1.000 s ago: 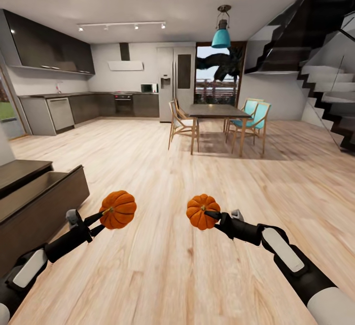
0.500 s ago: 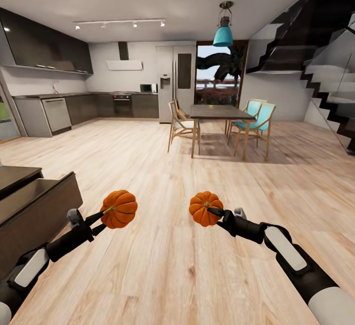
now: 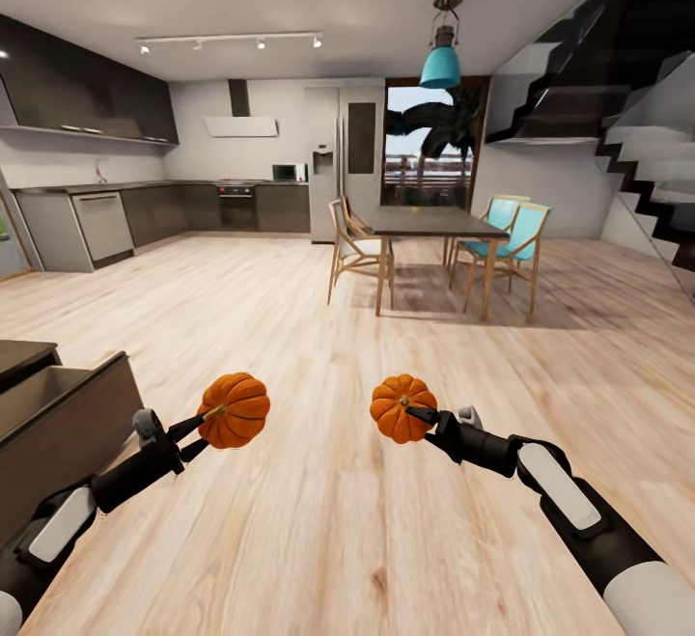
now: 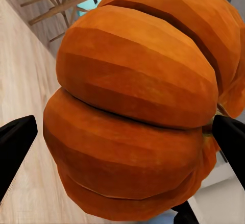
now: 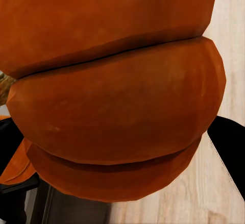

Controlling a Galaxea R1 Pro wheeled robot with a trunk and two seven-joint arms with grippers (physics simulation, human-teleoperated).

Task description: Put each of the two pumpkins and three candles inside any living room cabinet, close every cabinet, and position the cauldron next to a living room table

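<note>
**Two pumpkins in hand, cabinet at the robot's left**

Both grippers carry a pumpkin, held up over the wood floor in front of the robot. L gripper is pinched on the left pumpkin near its stem; from the left wrist cam the orange ribs sit betw. two black fingertips pressed at either side. R gripper is clamped on the right pumpkin the same way — stem end facing up, beside one fingertip; the right wrist cam shows its ribbed skin close up w/ a dark fingertip at the edge. Pumpkins are level w/ each other, well apart.

Dark-brown cabinet stands low at the robot's left, just beside the L arm — its drawer is pulled out, open at the top. Far ahead: dining table w/ wooden and teal chairs, teal pendant lamp above it, grey kitchen units along the back wall, stairs on the right.
</note>
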